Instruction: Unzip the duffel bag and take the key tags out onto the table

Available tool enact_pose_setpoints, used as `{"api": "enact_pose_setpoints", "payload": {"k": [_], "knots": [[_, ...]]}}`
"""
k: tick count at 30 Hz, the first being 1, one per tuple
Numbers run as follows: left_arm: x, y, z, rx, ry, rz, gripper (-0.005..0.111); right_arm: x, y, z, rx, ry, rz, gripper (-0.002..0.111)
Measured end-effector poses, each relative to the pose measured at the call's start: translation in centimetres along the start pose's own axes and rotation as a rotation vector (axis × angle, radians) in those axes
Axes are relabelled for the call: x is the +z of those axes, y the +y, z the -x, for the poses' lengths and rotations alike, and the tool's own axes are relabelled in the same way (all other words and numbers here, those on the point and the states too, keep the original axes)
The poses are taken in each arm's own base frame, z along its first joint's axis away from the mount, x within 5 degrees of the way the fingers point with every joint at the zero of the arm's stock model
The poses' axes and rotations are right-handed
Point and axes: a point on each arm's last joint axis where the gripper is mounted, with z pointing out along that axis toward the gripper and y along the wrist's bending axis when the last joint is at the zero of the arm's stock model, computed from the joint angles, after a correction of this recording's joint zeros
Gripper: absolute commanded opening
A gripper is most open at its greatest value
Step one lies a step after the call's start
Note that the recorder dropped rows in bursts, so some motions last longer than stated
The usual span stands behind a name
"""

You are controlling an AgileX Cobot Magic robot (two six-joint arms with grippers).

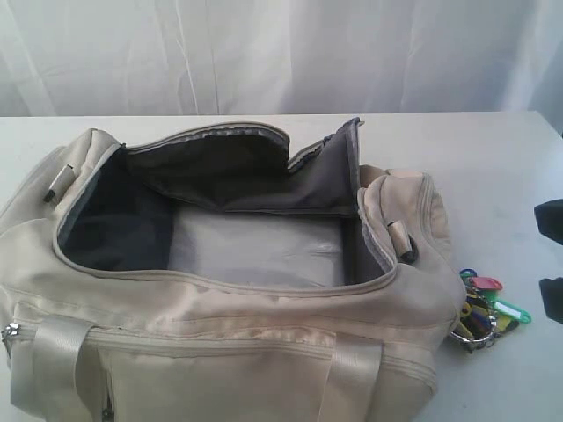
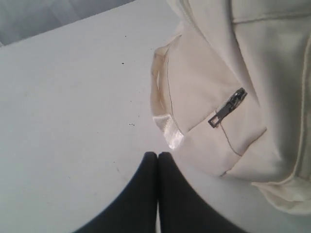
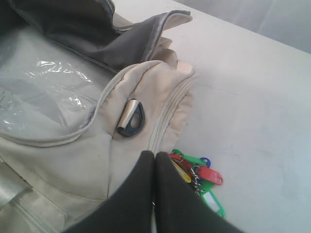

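Note:
The cream duffel bag (image 1: 220,352) lies on the white table (image 1: 493,158) with its top unzipped, the flap folded back and the dark lining showing. The key tags (image 1: 488,308), a bright bunch of green, red, blue and yellow, rest on the table against the bag's right end. In the right wrist view my right gripper (image 3: 155,154) is shut and empty, hovering over the bag's end (image 3: 63,160) right beside the key tags (image 3: 206,175). My left gripper (image 2: 157,154) is nearly shut above the table (image 2: 63,121), close to the bag's other end (image 2: 218,58).
A clear plastic sheet (image 1: 255,251) lines the bag's floor. A black D-ring (image 3: 131,119) sits on the right end panel and a metal zipper pull (image 2: 227,108) on the left end pocket. Dark parts of the right arm (image 1: 551,221) show at the right edge. A white curtain hangs behind.

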Motion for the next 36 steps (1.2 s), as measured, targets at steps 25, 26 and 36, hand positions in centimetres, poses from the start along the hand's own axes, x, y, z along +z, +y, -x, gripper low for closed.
{"api": "enact_pose_setpoints", "payload": {"k": [25,26,36], "knots": [[0.00,-0.03,-0.09,-0.040,0.010,-0.003,0.000,0.00,0.00,0.00,0.000,0.000,0.000,0.000],[0.00,-0.03,-0.09,-0.038,0.010,-0.003,0.000,0.00,0.00,0.00,0.000,0.000,0.000,0.000],[0.00,-0.03,-0.09,-0.036,0.010,-0.003,0.000,0.00,0.00,0.00,0.000,0.000,0.000,0.000]]}}
